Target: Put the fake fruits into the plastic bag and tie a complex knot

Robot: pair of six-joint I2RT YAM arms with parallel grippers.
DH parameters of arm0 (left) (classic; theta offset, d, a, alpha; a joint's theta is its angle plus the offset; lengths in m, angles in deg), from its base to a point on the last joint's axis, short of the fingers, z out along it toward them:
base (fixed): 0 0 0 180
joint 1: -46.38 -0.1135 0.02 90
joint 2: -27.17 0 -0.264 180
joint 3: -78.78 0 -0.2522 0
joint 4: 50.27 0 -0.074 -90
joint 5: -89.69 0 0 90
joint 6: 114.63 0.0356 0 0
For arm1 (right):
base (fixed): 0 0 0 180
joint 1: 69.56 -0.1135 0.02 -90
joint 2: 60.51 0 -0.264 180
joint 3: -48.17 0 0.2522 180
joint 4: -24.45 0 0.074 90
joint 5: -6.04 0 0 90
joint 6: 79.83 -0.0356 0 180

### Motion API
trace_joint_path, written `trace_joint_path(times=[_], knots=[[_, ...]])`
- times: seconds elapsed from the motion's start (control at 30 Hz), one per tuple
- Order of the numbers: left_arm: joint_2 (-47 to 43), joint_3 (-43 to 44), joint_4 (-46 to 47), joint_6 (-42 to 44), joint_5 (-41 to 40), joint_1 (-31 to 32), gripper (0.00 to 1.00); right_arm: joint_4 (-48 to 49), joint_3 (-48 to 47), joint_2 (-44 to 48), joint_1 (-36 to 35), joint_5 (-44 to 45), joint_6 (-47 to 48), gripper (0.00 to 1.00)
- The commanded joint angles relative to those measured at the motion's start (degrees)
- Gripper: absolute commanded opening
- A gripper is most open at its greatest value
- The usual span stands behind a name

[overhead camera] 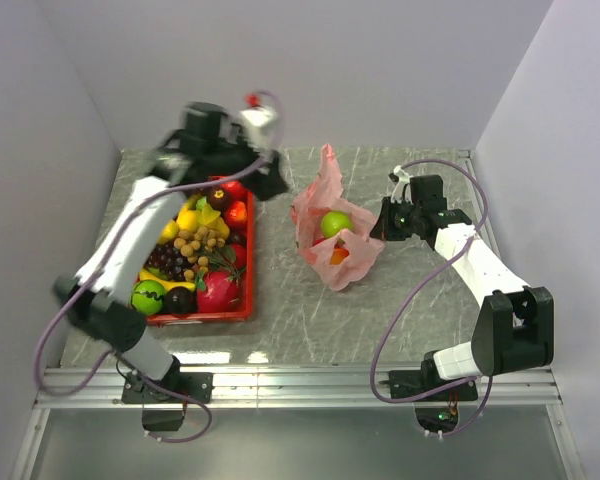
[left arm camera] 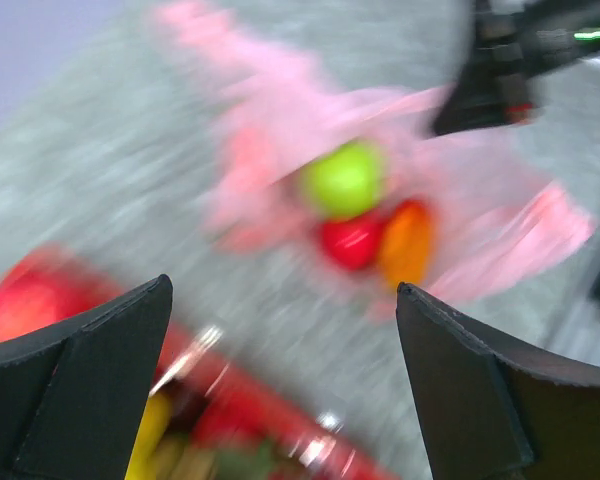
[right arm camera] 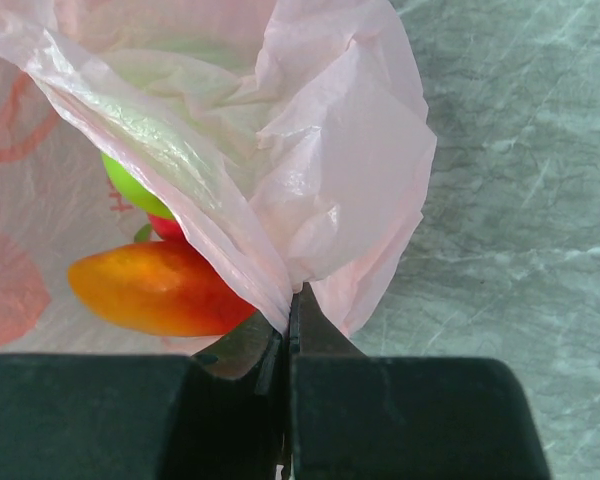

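View from above: a grey marbled counter (overhead camera: 380,320) with 2 robot arms mounted at its near edge. On the left sits a red tray (overhead camera: 200,318) piled with fake fruits, among them purple grapes (overhead camera: 163,260), tan berries (overhead camera: 195,240), a yellow lemon (overhead camera: 187,218) and a red apple (overhead camera: 217,292).

The plastic bag (overhead camera: 323,185), thin, crinkled pink film, lies in the middle of the counter, just right of the tray. Its mouth gapes upward and toward the tray. 3 fruits show inside it: a green apple (overhead camera: 335,223), an orange mango (right arm camera: 155,290) and a small red fruit (left arm camera: 350,243). No knot is made yet.

The right pincer (right arm camera: 292,300) is clamped tight on a fold of the bag's right rim. The left pincer (left arm camera: 285,290) is spread wide and holds nothing. It hangs above the far end of the tray, and its own camera view is blurred.

The step in hand is probably fetching another fruit from the tray.

- The right arm should hold the rim steady and slightly lifted, so the mouth does not sag shut.
- The left should choose a fruit lying on top of the pile and close across its widest part, because glossy round plastic can squirt out.
- It should release low over the opening, clear of the film, so nothing bounces onto the counter.
- Enough loose film should be left at the top for tying.
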Motion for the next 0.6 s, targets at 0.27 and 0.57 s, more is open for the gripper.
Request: trace_joint_path(times=[0.27,0.57], knots=[[-31.05,-21.84,-29.24,15.91,-27.89,-9.59,0.99,-2.60,-0.14,0.97,0.23,1.03,4.89,0.00],[-35.20,-31.19,-38.56,11.78,-43.01,-10.04,0.99,-2.87,0.12,0.88,0.32,0.77,5.33,0.00]])
